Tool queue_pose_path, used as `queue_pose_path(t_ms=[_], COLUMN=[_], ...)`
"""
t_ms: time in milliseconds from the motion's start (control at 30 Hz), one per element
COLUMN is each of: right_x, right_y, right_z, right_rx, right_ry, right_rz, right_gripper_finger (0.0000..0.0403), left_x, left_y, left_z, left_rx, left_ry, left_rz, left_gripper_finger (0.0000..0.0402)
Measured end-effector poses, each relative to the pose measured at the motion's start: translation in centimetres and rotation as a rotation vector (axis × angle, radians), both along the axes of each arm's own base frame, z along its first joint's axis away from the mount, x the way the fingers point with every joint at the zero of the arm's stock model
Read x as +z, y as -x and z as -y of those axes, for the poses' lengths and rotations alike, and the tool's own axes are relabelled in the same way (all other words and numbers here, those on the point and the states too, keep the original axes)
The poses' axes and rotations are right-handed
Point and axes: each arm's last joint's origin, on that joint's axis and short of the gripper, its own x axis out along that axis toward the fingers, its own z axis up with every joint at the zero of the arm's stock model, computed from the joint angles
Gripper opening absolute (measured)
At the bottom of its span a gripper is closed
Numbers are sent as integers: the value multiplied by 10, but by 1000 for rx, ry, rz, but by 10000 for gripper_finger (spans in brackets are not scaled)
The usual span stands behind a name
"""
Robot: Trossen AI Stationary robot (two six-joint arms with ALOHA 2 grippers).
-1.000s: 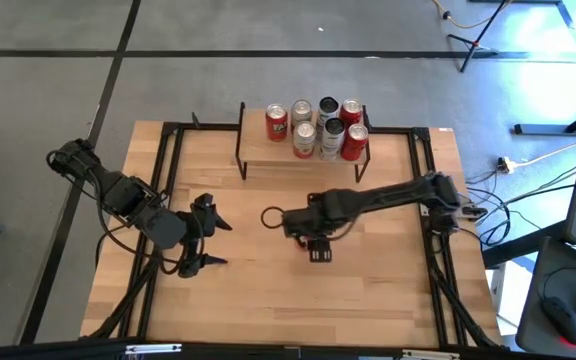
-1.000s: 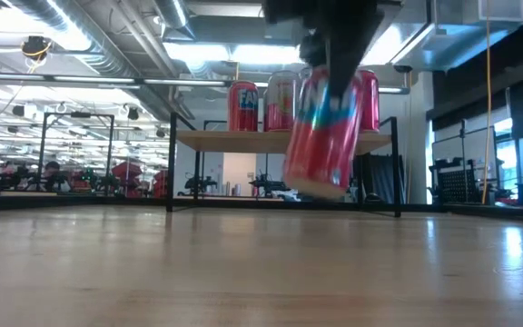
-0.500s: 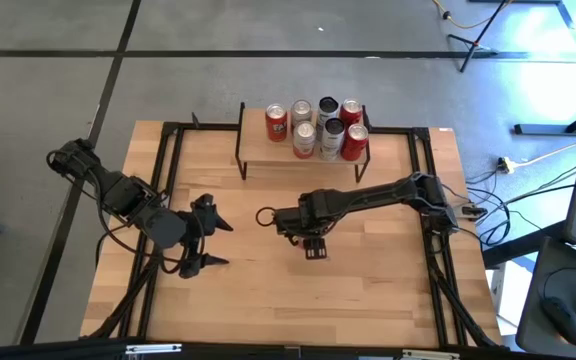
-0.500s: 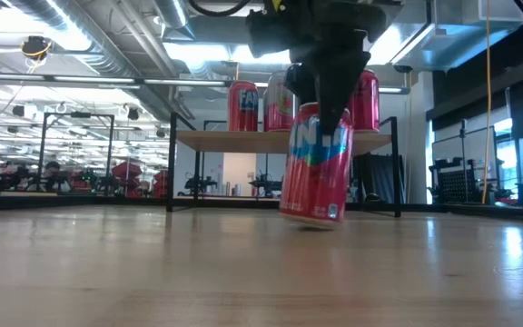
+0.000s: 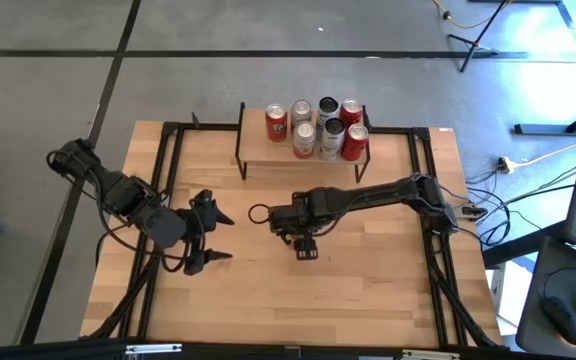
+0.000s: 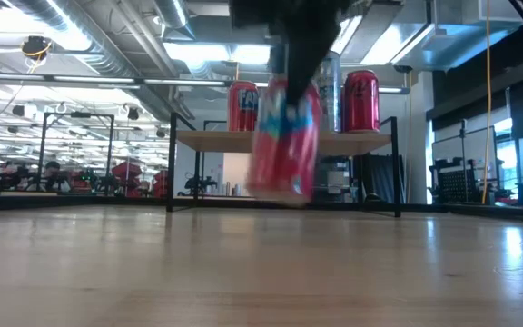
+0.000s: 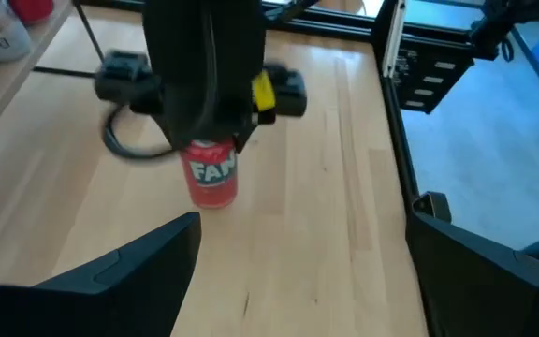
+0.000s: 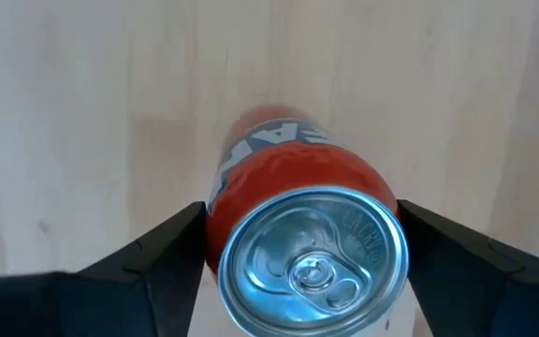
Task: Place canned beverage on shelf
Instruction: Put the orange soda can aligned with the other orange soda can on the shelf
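Left gripper (image 5: 208, 229) is held ready over the left part of the bench (image 5: 388, 290), fingers spread apart, nothing between them. Waiting to take the can from the right gripper.

Centre: the red can (image 8: 298, 225) is clamped between the right gripper (image 5: 260, 213) fingers, one on each side of the can body near the top, as seen in the right wrist view. In the left wrist view the can (image 7: 213, 171) is shown upright under the right arm, close above the bench or just touching it; contact cannot be told. In the low view the can (image 6: 284, 141) is blurred and slightly tilted, with its base seen just above the bench line.

Behind it: the shelf (image 5: 268, 152) stands at the far edge of the bench, well apart from the held can. The right part of its plank is occupied by the stored cans (image 5: 318, 126) in two rows; the bare plank is at the left end and in front of the leftmost can.

Step in hand is judged to be bringing the can to the left gripper for a handover. For the carry to the shelf afterwards to be done well:
- Can to be lifted clear of the plank height before any move toward the shelf, so the front edge is not struck.
- Tilt to be taken out before set-down.
- Free left end to be targeted, away from the stored cans.
- Fingers to be released only once the base is seated flat.
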Motion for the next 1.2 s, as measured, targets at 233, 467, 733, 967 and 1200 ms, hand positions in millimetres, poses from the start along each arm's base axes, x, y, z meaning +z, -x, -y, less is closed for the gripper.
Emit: queue_pose_path(t_ms=[233, 467, 733, 967, 1200], right_x=[18, -7, -23, -23, -3], right_y=[-1, 0, 0, -1, 7], right_z=[-9, -11, -11, -11, -16], right_rx=[13, 18, 3, 0, -26], right_ry=[8, 8, -4, -9, -76], right_rz=[57, 4, 4, 11, -3], right_gripper_finger=[302, 302, 303, 357, 378], left_x=[-2, -2, -2, -2, -10], left_y=[-3, -4, -4, -4, -13], left_z=[-1, -1, -1, -1, 1], left_rx=[-6, -4, -6, -5, -16], left_ry=[-25, -24, -23, -25, -42], left_rz=[-6, -10, -10, -10, -48], left_gripper_finger=[364, 363, 363, 363, 363])
